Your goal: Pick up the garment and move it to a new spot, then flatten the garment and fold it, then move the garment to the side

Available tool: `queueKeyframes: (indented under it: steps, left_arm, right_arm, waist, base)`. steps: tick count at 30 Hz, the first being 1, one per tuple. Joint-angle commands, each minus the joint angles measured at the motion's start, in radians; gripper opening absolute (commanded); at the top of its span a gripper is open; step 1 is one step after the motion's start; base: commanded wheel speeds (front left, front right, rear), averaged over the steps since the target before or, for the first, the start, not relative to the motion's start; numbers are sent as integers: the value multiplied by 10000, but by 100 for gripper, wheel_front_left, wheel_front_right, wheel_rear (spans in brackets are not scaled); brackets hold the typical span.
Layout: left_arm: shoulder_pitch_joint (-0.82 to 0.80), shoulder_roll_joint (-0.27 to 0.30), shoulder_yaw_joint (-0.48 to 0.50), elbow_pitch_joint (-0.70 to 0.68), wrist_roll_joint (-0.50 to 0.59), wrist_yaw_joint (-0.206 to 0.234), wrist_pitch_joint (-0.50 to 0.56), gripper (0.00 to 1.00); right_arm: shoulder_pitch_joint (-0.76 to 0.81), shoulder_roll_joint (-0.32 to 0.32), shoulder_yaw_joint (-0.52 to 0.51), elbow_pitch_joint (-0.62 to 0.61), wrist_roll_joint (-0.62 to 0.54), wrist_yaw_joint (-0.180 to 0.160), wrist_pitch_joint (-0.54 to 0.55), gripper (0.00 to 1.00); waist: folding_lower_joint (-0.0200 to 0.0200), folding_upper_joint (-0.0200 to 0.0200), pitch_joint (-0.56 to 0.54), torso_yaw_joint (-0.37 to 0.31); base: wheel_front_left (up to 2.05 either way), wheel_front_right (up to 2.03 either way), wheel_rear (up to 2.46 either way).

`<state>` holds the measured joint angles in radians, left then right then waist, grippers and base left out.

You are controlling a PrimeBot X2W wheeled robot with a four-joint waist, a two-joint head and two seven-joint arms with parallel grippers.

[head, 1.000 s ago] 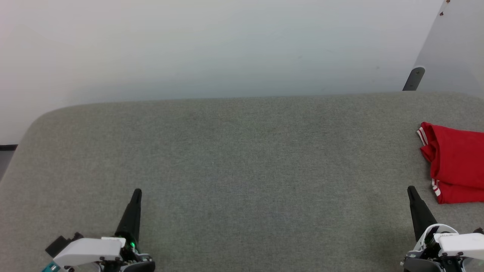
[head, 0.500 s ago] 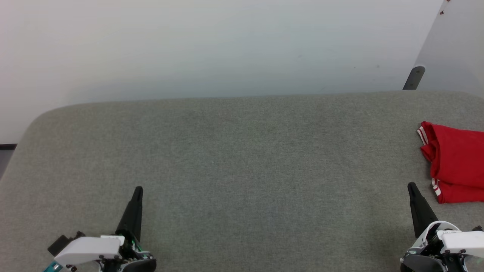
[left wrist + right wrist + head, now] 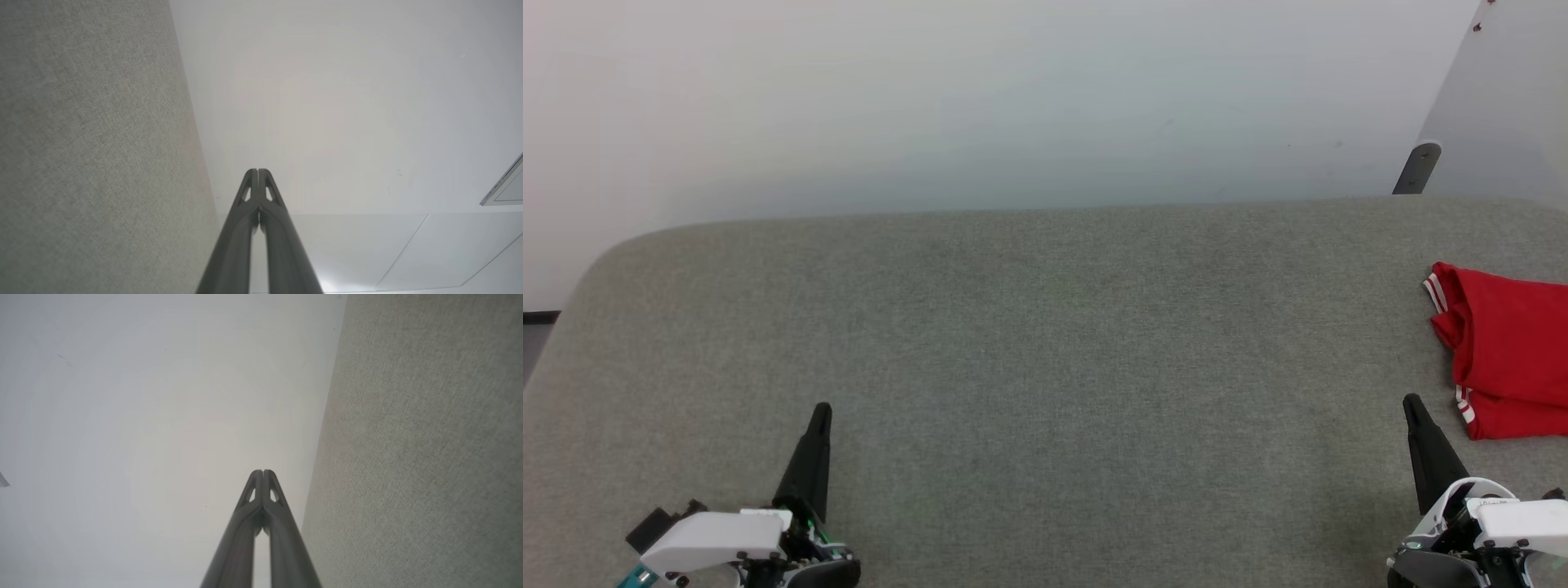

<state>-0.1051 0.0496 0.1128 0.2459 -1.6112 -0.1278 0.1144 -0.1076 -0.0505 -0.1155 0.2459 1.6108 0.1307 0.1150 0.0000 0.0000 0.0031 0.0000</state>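
Two grippers: the left gripper [image 3: 820, 411] and the right gripper [image 3: 1409, 402] each had their fingers pressed together on nothing, low over the near part of the surface
Garment, place: the garment [image 3: 1507, 343] lay at the far right of the grey padded surface [image 3: 1045, 343], bunched in layers and cut off by the head view's right edge, near the right gripper but apart from it
Garment, look: red cloth with white-striped trim at two hems; no lettering showed
Handling: probably light, soft and limp; lifted by one point it would likely sag and fall open, and the rough fabric beneath might drag on it
Where to hold: best judged at the striped hem edges or two corners, one for each gripper, pinching through all layers
Surroundings: a pale wall [image 3: 1013, 106] behind the surface and a dark bracket [image 3: 1417, 169] at the far right, well apart from the cloth
In the way: nothing stood between the right gripper and the garment; the left gripper was well apart from it
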Motion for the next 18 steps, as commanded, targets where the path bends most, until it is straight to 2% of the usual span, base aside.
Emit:
queueKeyframes:
  steps: [1, 18]
  left_arm:
    - [-84, -7, 27, -13, -30, -53, 33, 0]
    - [-84, -7, 26, -14, -31, -53, 32, 0]
  right_arm:
    - [-24, 32, -1, -27, 37, 0, 21, 0]
    - [-24, 32, 1, -27, 38, 2, 20, 0]
  waist:
    - [0, 0, 0, 0]
    - [0, 0, 0, 0]
  base:
    - [0, 0, 0]
    - [0, 0, 0]
